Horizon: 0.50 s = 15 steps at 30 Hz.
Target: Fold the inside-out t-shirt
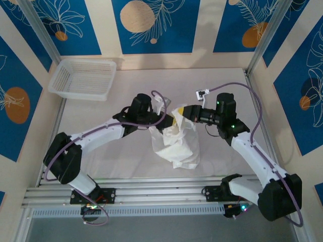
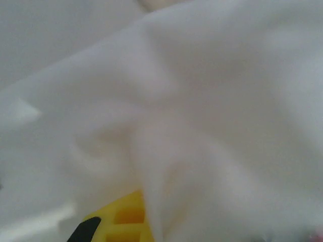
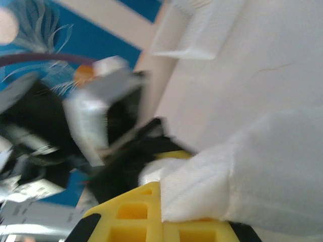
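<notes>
The inside-out t-shirt (image 1: 176,146) is a wrinkled white bunch hanging over the middle of the table, its lower end resting on the surface. My left gripper (image 1: 160,107) reaches in from the left and is shut on the t-shirt's upper edge. In the left wrist view the cloth (image 2: 212,101) drapes across the gripper (image 2: 166,227), leaving one yellow finger (image 2: 126,222) showing. My right gripper (image 1: 177,118) comes in from the right, close to the left one. It is shut on a fold of the t-shirt (image 3: 262,171), pinched between its yellow fingers (image 3: 164,229).
A white plastic mesh basket (image 1: 83,79) stands at the back left of the table and also appears in the right wrist view (image 3: 197,30). The left arm's wrist (image 3: 101,131) sits just beyond the right fingers. Cage posts and patterned walls enclose the table.
</notes>
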Tool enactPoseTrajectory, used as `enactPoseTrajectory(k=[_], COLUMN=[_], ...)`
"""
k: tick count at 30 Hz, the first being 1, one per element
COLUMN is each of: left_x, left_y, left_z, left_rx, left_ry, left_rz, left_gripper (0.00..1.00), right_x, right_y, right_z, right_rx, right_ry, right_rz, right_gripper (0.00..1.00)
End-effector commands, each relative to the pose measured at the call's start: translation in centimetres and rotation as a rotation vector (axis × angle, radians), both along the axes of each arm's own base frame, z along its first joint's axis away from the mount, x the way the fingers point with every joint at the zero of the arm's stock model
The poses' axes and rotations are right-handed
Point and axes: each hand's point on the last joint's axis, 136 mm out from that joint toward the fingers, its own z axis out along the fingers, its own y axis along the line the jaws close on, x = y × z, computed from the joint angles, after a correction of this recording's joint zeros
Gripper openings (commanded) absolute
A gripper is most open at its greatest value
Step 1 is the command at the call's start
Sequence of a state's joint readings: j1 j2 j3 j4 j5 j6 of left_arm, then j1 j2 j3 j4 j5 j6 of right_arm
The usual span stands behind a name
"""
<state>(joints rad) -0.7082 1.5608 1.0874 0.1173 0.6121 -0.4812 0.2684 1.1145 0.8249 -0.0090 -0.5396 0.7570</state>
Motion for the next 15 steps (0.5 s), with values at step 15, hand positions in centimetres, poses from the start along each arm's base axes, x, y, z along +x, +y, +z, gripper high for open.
enactPoseTrajectory(k=[15], left_x=[-1.3], left_y=[0.4], left_z=[4.5], left_rx=[-0.103], left_ry=[0.219], left_rz=[-0.063], left_gripper=[0.0], right_x=[-1.3], right_y=[-6.0], right_z=[-1.3], right_rx=[-0.188], right_ry=[-0.088], right_rz=[-0.222], right_gripper=[0.37])
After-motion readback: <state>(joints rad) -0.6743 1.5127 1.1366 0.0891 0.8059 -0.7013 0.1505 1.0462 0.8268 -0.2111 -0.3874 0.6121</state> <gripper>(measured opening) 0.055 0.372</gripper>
